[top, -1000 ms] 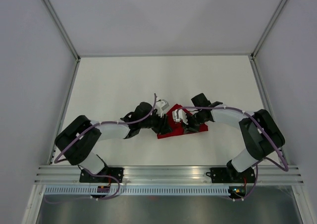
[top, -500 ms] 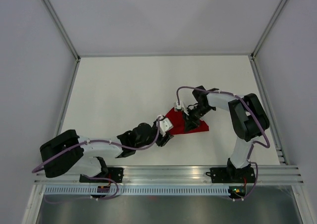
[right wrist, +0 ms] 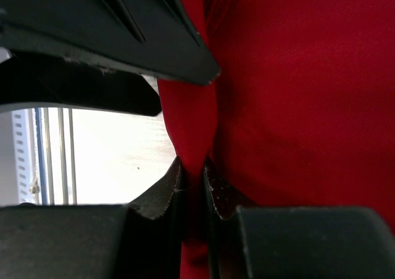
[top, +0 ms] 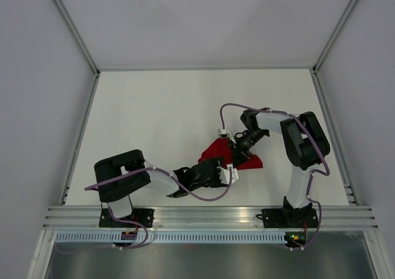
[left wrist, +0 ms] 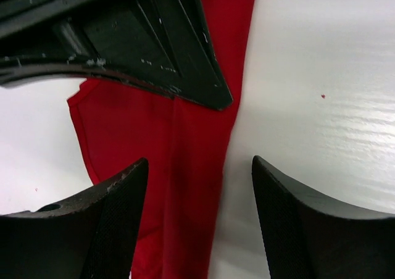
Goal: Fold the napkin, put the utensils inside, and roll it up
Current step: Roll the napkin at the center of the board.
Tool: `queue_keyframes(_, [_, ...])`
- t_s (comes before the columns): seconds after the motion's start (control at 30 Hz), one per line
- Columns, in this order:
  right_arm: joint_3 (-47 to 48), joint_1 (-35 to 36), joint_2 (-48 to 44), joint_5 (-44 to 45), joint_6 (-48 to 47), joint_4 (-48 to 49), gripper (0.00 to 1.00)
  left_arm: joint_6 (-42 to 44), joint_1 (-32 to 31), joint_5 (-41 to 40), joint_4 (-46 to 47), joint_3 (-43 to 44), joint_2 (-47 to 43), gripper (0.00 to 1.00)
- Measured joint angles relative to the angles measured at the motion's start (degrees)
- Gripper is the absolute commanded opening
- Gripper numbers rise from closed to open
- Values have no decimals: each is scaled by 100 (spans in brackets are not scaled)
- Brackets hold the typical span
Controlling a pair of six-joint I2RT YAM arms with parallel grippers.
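Note:
The red napkin (top: 214, 149) lies bunched at the table's middle, between both grippers. My right gripper (top: 237, 150) is shut on a raised fold of the napkin (right wrist: 296, 94); in the right wrist view its jaws (right wrist: 192, 165) pinch the cloth tight. My left gripper (top: 226, 172) is open at the napkin's near edge. In the left wrist view its fingers (left wrist: 199, 165) straddle a strip of the napkin (left wrist: 179, 168) without gripping it, and the right gripper's dark finger crosses above. The utensils are out of view.
The white table (top: 154, 106) is boxed in by grey walls at the left, back and right. A metal rail (top: 210, 214) with both arm bases runs along the near edge.
My left arm has swung in toward the near edge, and its gripper has moved right to the napkin's near side. The right gripper stays clamped on the napkin, which is more bunched.

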Motion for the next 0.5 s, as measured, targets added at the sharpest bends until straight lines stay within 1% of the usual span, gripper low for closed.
queue_keyframes(0.07, [28,0,44,-13,-7,-81,7,160,4,-31,101,70,122,69])
queue_keyframes(0.1, [50,0,72,-17,-20,-129,7,219,4,-28,144,109,188,61])
queue_keyframes(0.17, [94,0,129,-31,-44,-225,7,299,4,-17,186,195,321,48])
queue_keyframes(0.2, [107,0,146,-33,-52,-258,7,332,4,-11,203,236,389,33])
queue_keyframes(0.3, [144,-13,184,-28,-76,-319,7,380,7,151,127,293,474,15])
queue_keyframes(0.37, [146,-26,188,-26,-96,-337,8,378,4,229,87,302,474,9])
queue_keyframes(0.4, [146,-28,188,-20,-103,-348,8,374,13,273,68,315,472,3])
queue_keyframes(0.47, [146,-35,188,-11,-96,-348,15,363,44,352,31,332,470,2])
queue_keyframes(0.5, [146,-35,188,-9,-94,-348,21,334,63,409,13,334,466,2])
